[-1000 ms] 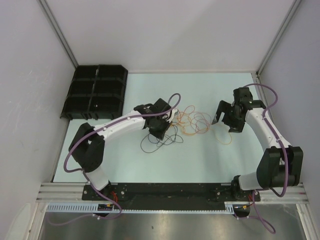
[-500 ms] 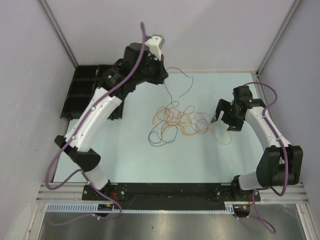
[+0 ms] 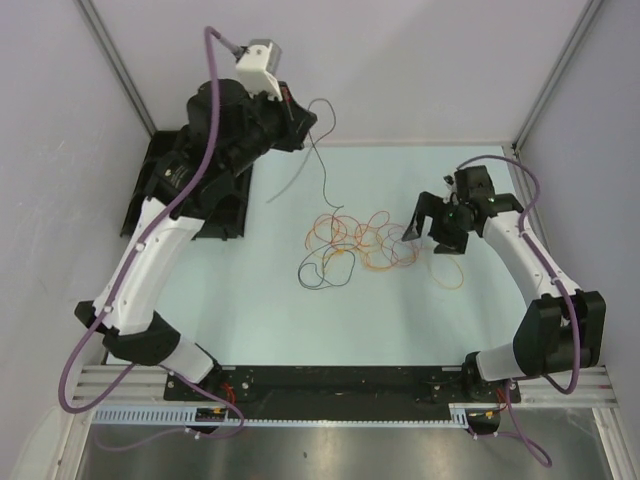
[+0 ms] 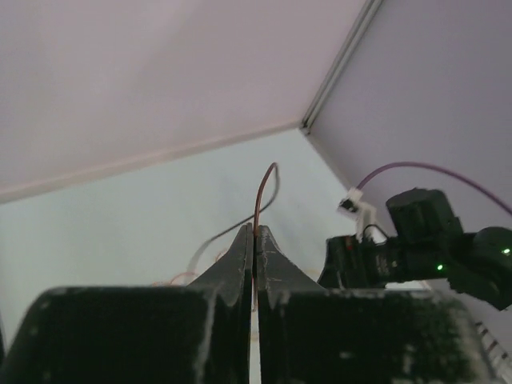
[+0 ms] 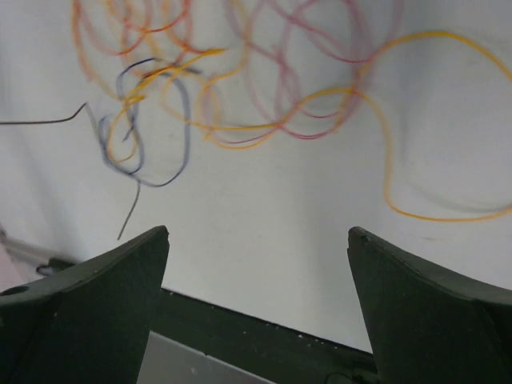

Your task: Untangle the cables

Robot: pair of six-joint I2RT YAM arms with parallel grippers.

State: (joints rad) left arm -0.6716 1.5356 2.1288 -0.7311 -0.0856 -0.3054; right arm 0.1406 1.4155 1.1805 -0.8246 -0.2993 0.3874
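A tangle of thin orange, red, yellow and pinkish cables (image 3: 365,240) lies mid-table, with a dark loop (image 3: 318,275) at its left and a yellow loop (image 3: 452,275) at its right. My left gripper (image 3: 300,118) is raised high at the back left, shut on one thin dark cable (image 3: 322,150) that dangles from it. The left wrist view shows that cable (image 4: 262,188) pinched between the closed tips (image 4: 255,232). My right gripper (image 3: 428,238) is open and empty, just right of the tangle. In the right wrist view (image 5: 258,236) the tangle (image 5: 264,96) lies ahead of it.
A black compartment tray (image 3: 165,200) stands at the back left, partly behind the left arm. White walls enclose the table on three sides. The black base rail (image 5: 264,332) runs along the near edge.
My left arm has risen and swung back-left, carrying the dark cable up and away from the tangle. My right gripper has shifted a little left toward the tangle, still open.
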